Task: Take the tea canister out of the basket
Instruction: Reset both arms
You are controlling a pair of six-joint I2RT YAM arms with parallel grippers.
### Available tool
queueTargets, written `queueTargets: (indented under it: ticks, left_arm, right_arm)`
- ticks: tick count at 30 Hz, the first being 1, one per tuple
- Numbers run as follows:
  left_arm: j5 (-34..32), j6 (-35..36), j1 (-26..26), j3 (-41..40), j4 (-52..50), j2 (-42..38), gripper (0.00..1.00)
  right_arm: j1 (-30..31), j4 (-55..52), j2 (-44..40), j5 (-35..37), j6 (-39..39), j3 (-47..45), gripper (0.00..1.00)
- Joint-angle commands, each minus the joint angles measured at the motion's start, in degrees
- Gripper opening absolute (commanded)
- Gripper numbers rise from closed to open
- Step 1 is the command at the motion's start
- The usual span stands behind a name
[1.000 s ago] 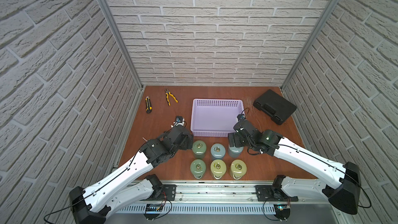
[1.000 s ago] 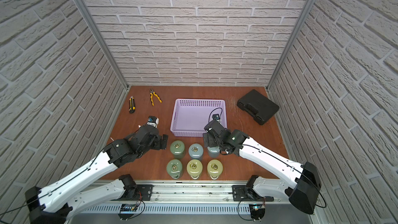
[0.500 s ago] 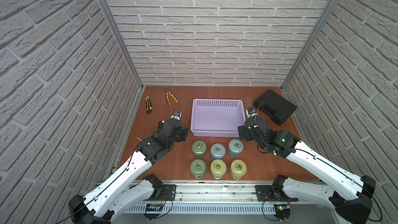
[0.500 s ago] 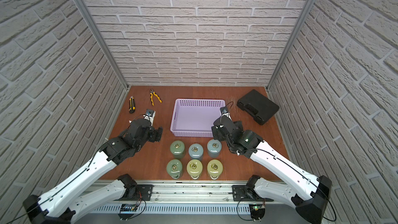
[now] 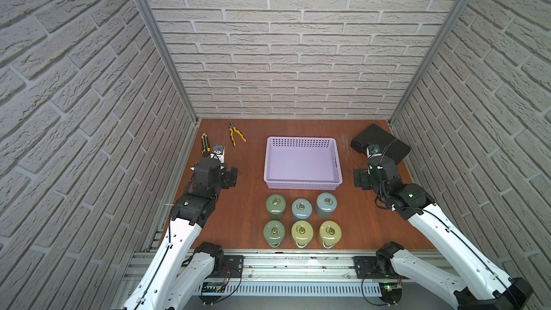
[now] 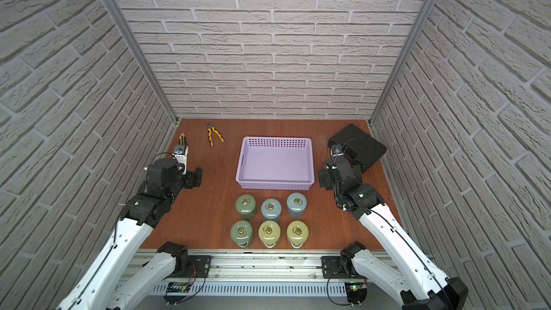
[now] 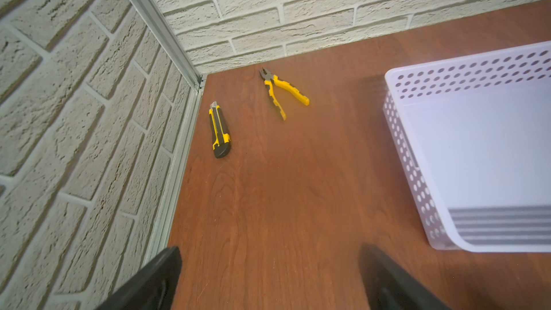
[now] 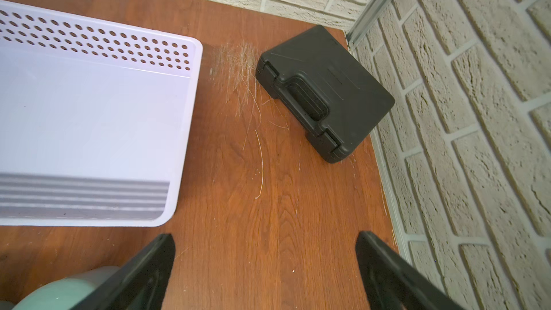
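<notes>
The lavender basket (image 5: 302, 184) (image 6: 275, 185) lies at the middle of the table and holds nothing. Several tea canisters (image 5: 301, 209) (image 6: 270, 208) stand upright in two rows on the wood just in front of it. My left gripper (image 5: 229, 177) (image 7: 269, 251) hangs open to the left of the basket, over bare wood. To the basket's right, my right gripper (image 5: 360, 178) (image 8: 265, 235) is open and empty too. In the right wrist view a pale canister (image 8: 65, 290) shows beside one finger, apart from it.
A black case (image 5: 380, 144) (image 8: 325, 90) lies at the back right, just behind my right wrist. Yellow pliers (image 5: 236, 134) (image 7: 281, 93) and a utility knife (image 5: 204, 143) (image 7: 220, 131) lie at the back left. Brick walls close in three sides.
Both arms have swung outward from the canister rows to either side of the basket. My right gripper has left the back right canister, which now stands alone.
</notes>
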Motion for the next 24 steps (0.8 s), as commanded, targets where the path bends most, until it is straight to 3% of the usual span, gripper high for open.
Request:
queueTargets:
  ticks: [1,6,11,24]
  left_arm:
    - [7.9,2.27,4.75,-3.18,7.72,0.72,0.98]
    - [14.39,0.92,12.06,-12.06,23.84,5.47,0.98]
    - [17.25,0.05,16.13,-19.71,44.07,14.63,0.98]
    - [22.47,1.7,18.43,-22.68,71.44,37.51,0.98]
  right_arm:
    - [-2.06,5.84,0.13,-1.08,0.89,-2.88,0.99]
    - [-4.47,16.8,1.9,-5.52,2.4,-8.85,0.99]
    - [-6.22,27.77,4.61,-6.41,0.88,-14.1,0.99]
    - [-11.6,44.47,11.42,-9.41,-3.14,-19.57,0.99]
